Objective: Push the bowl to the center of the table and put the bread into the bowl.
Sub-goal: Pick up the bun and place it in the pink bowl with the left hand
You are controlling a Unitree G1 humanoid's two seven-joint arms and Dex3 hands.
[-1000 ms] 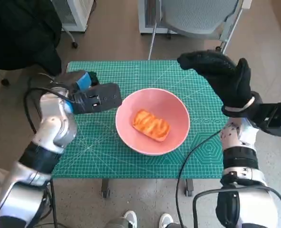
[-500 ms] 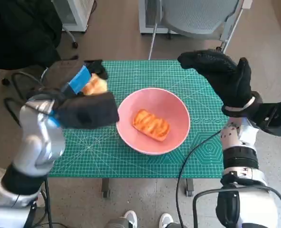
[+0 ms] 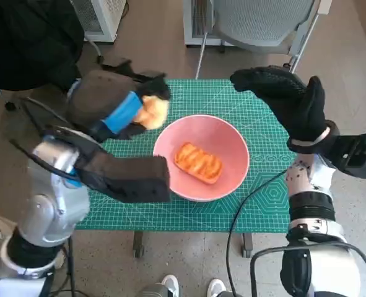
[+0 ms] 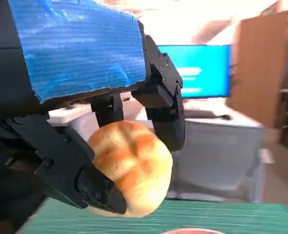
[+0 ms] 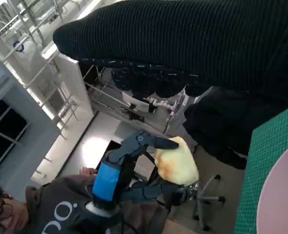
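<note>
Head view: the left hand (image 3: 117,111), raised above the table's left edge, holds a round bread roll (image 3: 153,112) just beside the rim of the pink bowl (image 3: 229,164). The bowl sits near the middle of the green cutting mat (image 3: 257,111) and contains a glazed pastry (image 3: 197,162). The right hand (image 3: 288,102) hovers over the mat's far right part, fingers spread, holding nothing.

Left wrist view: black fingers (image 4: 165,114) clasp the roll (image 4: 131,168) from both sides; behind are a lit blue monitor (image 4: 195,70) and a pale counter (image 4: 217,146).

Right wrist view: the glove (image 5: 192,44) lies along the top; the left hand (image 5: 129,170) and roll (image 5: 175,163) appear in mid-air, a person in a grey sweatshirt (image 5: 56,209) behind them.
</note>
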